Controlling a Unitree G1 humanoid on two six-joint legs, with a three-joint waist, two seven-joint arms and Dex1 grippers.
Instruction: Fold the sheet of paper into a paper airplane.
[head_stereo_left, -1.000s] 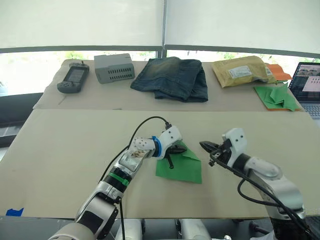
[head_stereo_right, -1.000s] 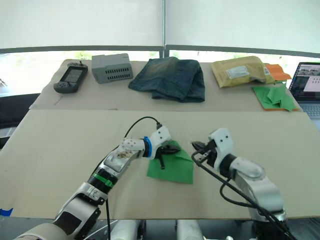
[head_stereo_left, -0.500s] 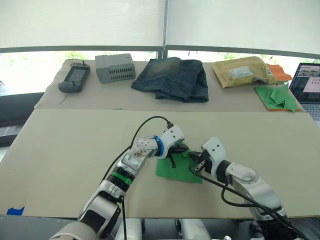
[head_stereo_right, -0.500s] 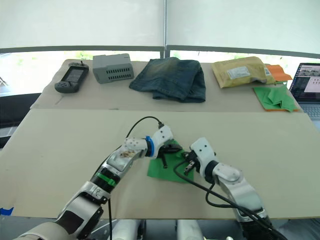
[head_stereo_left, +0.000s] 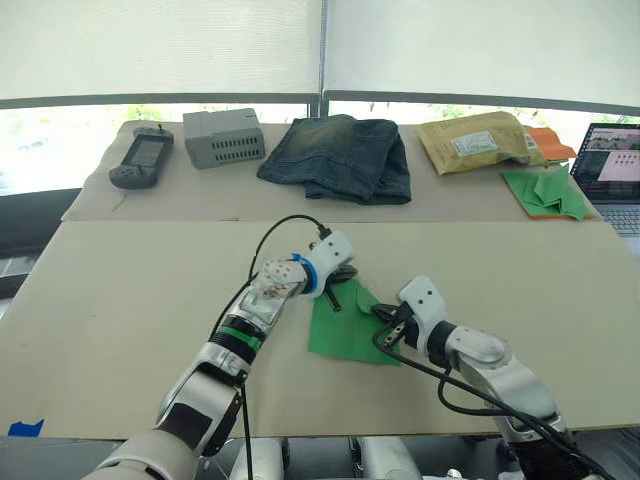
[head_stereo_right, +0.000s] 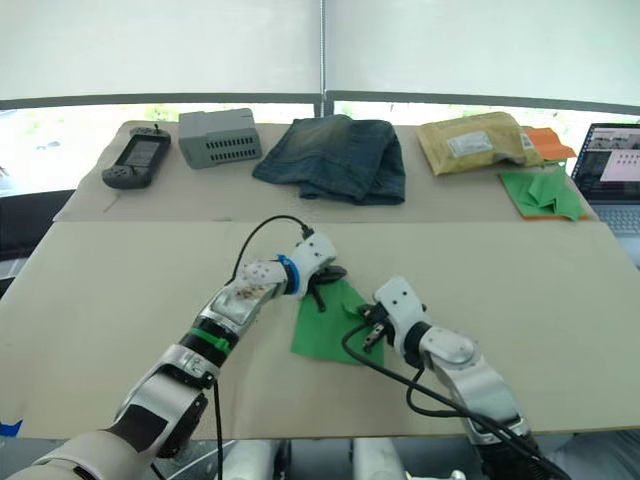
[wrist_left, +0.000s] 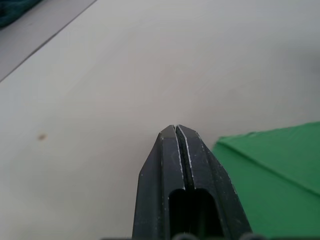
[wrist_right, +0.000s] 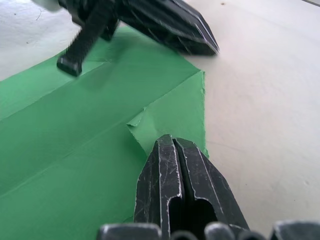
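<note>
**Both grippers at the green sheet**

The sheet of paper (head_stereo_left: 348, 325) lies flat on the table (head_stereo_left: 130, 290). The left gripper (wrist_left: 176, 131), fingers together, rests at its far edge. The right gripper (wrist_right: 173, 142), fingers together, presses its folded-over far-right corner (that corner partly hidden).

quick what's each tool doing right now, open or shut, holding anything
Left tool: shut, holding nothing, tip beside the sheet of paper.
Right tool: shut, holding nothing, tip over the sheet's edge.
</note>
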